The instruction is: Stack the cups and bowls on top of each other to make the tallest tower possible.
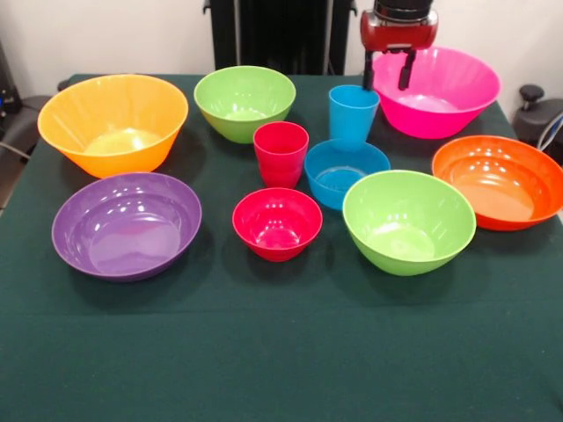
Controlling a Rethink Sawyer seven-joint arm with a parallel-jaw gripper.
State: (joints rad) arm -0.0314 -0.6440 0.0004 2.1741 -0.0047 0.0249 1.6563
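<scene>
Gripper (391,75) hangs with fingers apart, empty, over the pink bowl's (457,97) left rim. I should descend straight over the blue cup (353,112), centred, then close gently.

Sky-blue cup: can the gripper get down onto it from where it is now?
Probably yes. The gripper hangs open just above and beside the sky-blue cup, whose rim is uncovered. The pink bowl sits close alongside, so the outer finger has little room.

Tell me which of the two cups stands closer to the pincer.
The sky-blue cup. It stands upright just below and left of the pincer, beside the pink bowl; the red cup sits farther left.
</scene>
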